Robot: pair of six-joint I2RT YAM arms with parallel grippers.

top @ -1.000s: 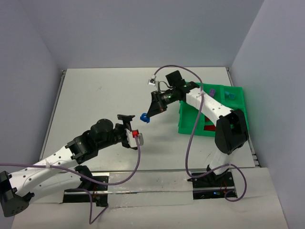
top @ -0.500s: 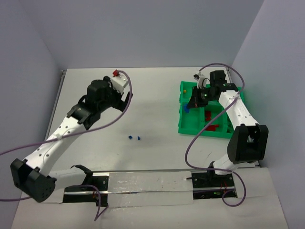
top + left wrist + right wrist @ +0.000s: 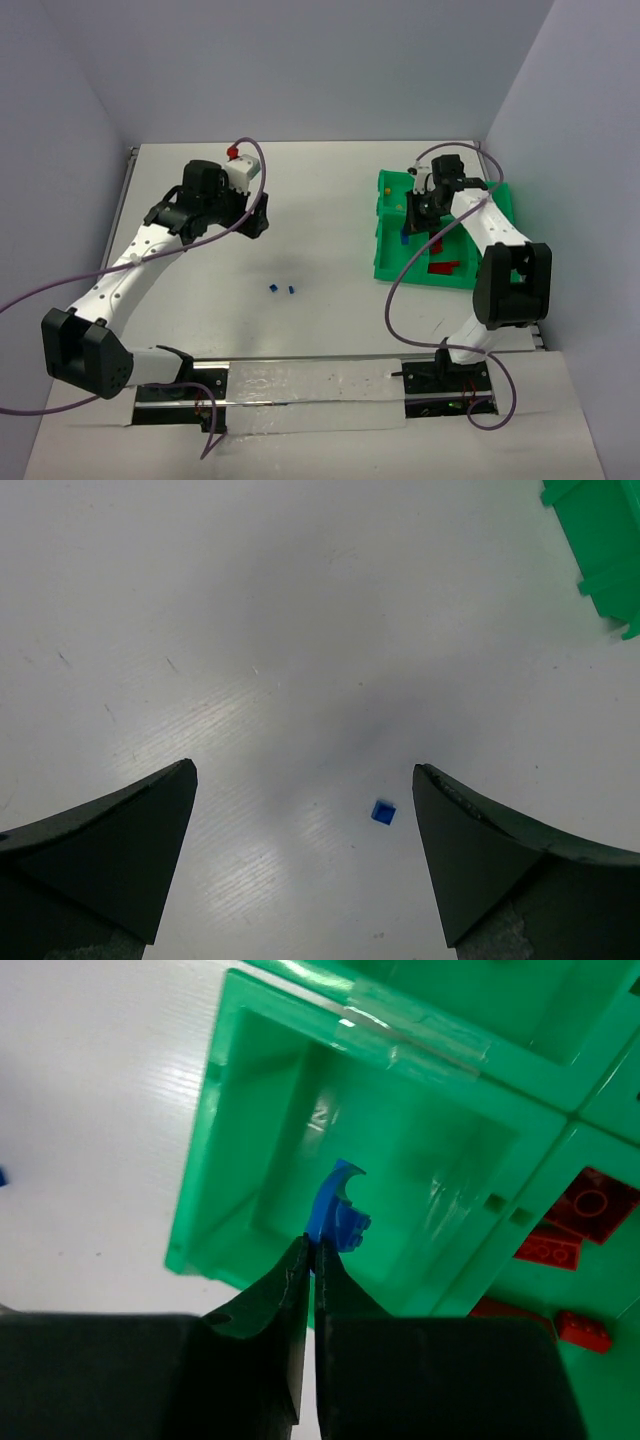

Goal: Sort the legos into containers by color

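— Both arms sit elsewhere than a second ago, right?
— Yes. The right hand (image 3: 312, 1245) has left the open tabletop (image 3: 330, 190) and now hangs over an empty left-side compartment of the tray (image 3: 420, 1150), pressed together on a blue brick (image 3: 337, 1215). The left hand (image 3: 304, 768) has swung a little to the left, spread wide and holding nothing.
— How far along?
— Partway, I judge. Red bricks (image 3: 585, 1210) lie in the next compartment. Two loose blue bricks (image 3: 271, 289) wait on the tabletop, near and centre.
— Room to move?
— Plenty around those two; nothing crowds them. The held brick hangs inside the dividing walls, so it should drop in cleanly.
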